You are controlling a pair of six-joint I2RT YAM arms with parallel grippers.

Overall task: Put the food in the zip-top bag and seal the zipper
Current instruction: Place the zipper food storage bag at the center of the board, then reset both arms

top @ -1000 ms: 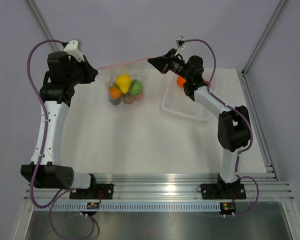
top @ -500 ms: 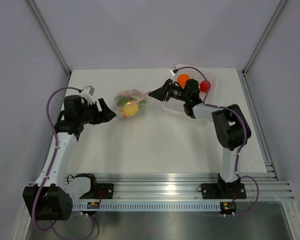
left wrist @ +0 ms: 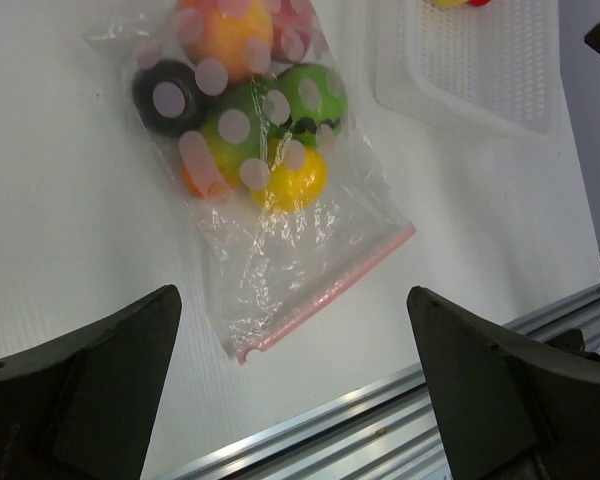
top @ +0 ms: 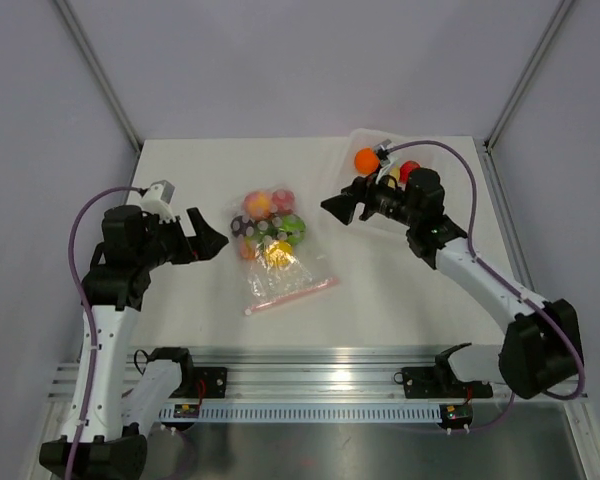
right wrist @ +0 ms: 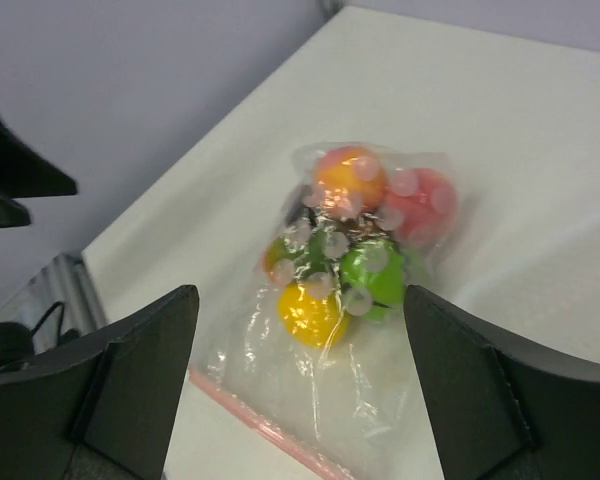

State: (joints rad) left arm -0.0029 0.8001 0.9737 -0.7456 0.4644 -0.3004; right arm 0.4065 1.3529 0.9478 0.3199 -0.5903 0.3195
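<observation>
The zip-top bag (top: 277, 262) lies flat on the table between the two arms, touched by neither. The food (top: 268, 228) is bunched in its far end: orange, pink, green, yellow and dark pieces (left wrist: 265, 110) (right wrist: 348, 235). The zipper (top: 291, 295) runs as one straight pink strip along the near edge (left wrist: 330, 292) (right wrist: 265, 428). My left gripper (top: 212, 232) stands open to the left of the bag, holding nothing (left wrist: 292, 292). My right gripper (top: 335, 200) is open to the bag's right, also holding nothing (right wrist: 300, 292).
A translucent white tray (top: 358, 136) stands at the back right behind the right arm, with an orange piece (top: 366, 159) and a red piece (top: 410, 170) in it. Its mesh floor (left wrist: 480, 70) shows in the left wrist view. The metal rail (top: 310, 358) lines the near table edge.
Both grippers held the bag stretched in the air by its mouth edge; both have opened and drawn apart. The bag has dropped and now lies on the table.
</observation>
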